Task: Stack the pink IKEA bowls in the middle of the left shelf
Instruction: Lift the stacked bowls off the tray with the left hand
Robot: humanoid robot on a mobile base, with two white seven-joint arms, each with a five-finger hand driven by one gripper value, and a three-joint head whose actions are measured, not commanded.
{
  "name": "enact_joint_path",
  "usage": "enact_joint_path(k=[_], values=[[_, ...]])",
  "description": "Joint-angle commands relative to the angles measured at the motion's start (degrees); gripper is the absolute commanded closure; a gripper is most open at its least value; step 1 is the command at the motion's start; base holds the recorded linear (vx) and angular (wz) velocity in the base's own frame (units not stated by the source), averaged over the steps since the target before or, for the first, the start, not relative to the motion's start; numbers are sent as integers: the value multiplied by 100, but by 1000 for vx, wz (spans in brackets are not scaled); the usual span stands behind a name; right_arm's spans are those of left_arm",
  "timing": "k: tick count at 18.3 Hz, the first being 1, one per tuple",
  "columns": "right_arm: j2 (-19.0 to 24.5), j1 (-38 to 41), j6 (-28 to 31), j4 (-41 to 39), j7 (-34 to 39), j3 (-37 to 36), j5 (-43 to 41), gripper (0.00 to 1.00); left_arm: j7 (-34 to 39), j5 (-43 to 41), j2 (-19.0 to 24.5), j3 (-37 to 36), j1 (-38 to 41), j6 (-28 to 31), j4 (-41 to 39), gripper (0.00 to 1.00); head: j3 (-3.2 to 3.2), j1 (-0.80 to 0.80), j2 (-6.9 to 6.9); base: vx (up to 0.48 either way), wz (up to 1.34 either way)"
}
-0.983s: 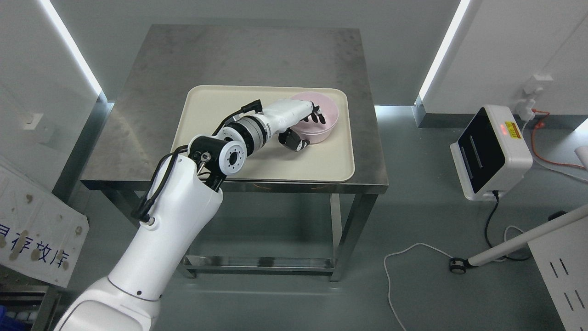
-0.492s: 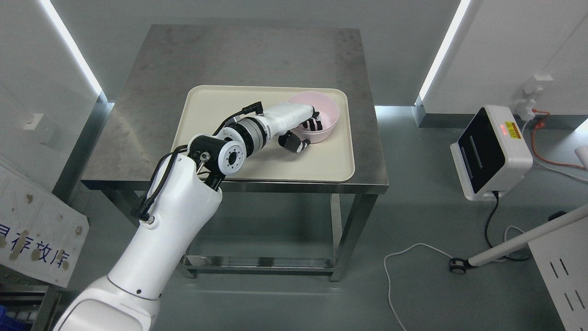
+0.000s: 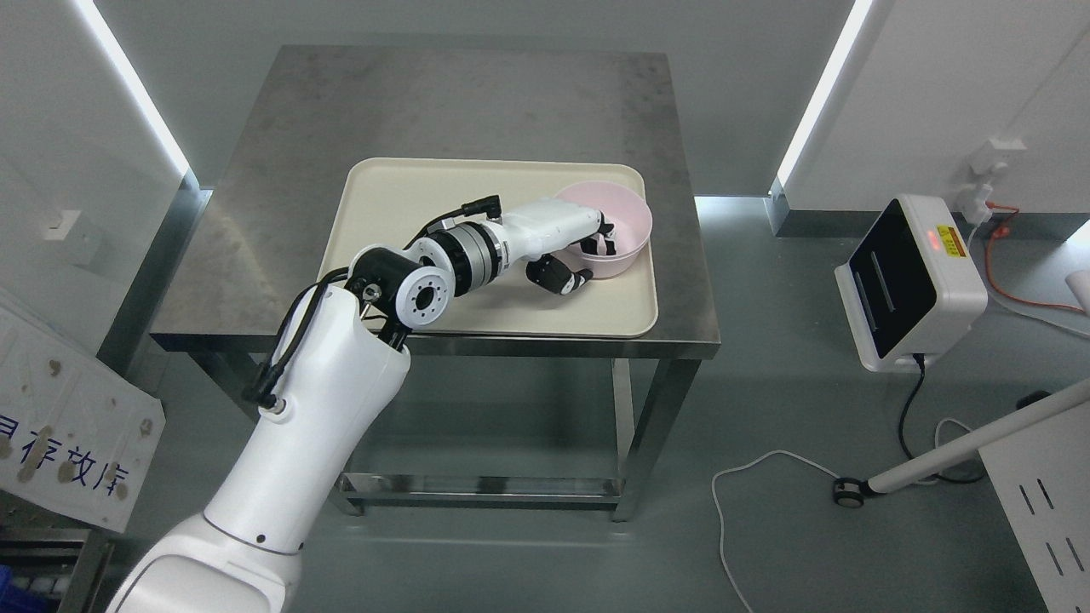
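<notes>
1. In the head view, a steel tabletop (image 3: 426,102) is seen from above, and a cream tray (image 3: 426,196) lies on its near half.
2. A pink bowl (image 3: 626,223) is seen over the tray's far right corner, its rim reaching past the tray's right edge; it is tilted, with the opening turned up and toward the camera.
3. The left arm is seen entering from the lower left and stretching across the tray to the bowl.
4. The left hand (image 3: 583,255) is closed on the pink bowl: dark fingers (image 3: 606,243) are hooked over the near rim into the inside, and the thumb is set below against the outer wall.
5. Whether the bowl's base touches the tray cannot be told, as the hand hides the underside.
6. Only this one bowl is shown on the tray, and the rest of the tray surface is covered in part by the forearm.
7. The right arm is not shown in this view.
8. To the right of the table, a white device with a dark front panel (image 3: 907,281) stands on the grey floor, with a black cable leading down from it.
9. A white cable (image 3: 741,477) is seen curling across the floor near a small castor wheel (image 3: 847,492) on a white bar.
10. At the lower left edge, a white board with blue printed characters (image 3: 60,443) is seen leaning.
</notes>
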Motion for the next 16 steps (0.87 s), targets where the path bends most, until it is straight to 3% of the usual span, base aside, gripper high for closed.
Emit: enact_joint_path(k=[1,9,16], values=[[-100,167,-17,-193,2,-62,-7,0,50,24,-20,674,-121,-73,81,100,0,0,0,0,0],[-100,167,-17,-193,2,-62,-7,0,-64,33,-20,2036,-140,-951,-358,100,0,0,0,0,0],[-100,167,-8,-193,2,-62,-7,0,-459,173,-20,3338,27,-1936,-1544,99,0,0,0,0,0]])
